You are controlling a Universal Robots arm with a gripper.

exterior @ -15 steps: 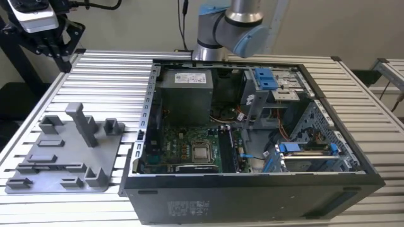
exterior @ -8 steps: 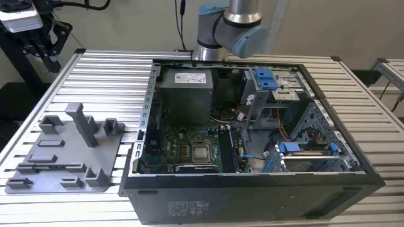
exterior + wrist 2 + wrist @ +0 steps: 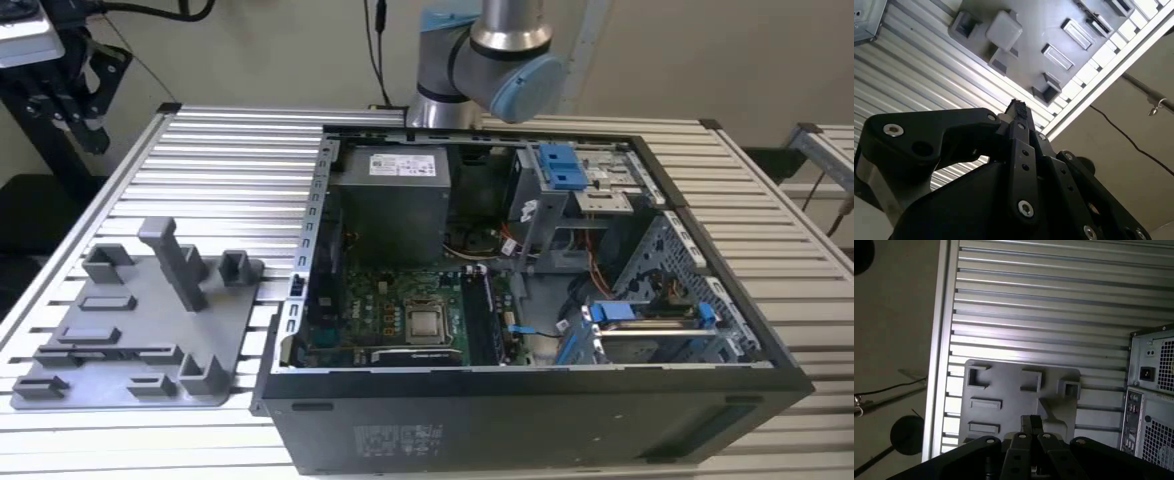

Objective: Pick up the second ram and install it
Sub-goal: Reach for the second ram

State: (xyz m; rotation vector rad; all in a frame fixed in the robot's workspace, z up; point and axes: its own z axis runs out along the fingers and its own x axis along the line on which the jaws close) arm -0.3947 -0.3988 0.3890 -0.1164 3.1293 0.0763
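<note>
the tool (image 3: 1031, 424) hangs above the grey tray (image 3: 1004, 390) on the slatted surface (image 3: 1044, 300), its 2 fingers pressed together with nothing seen between them. the upright post (image 3: 1004, 29) stands just beyond its tips. a long dark strip in the tray's long slot, apart from the tool, may be the second ram (image 3: 114, 352) - i cannot tell for sure. the open computer case (image 3: 534, 300) sits off to the tool's side.

The surface (image 3: 214, 150) is formed of ribbed, satin-bright metal; the tray (image 3: 234, 325) is moulded in matt grey plastic; the tool (image 3: 1016, 107) is finished in matt black.
</note>
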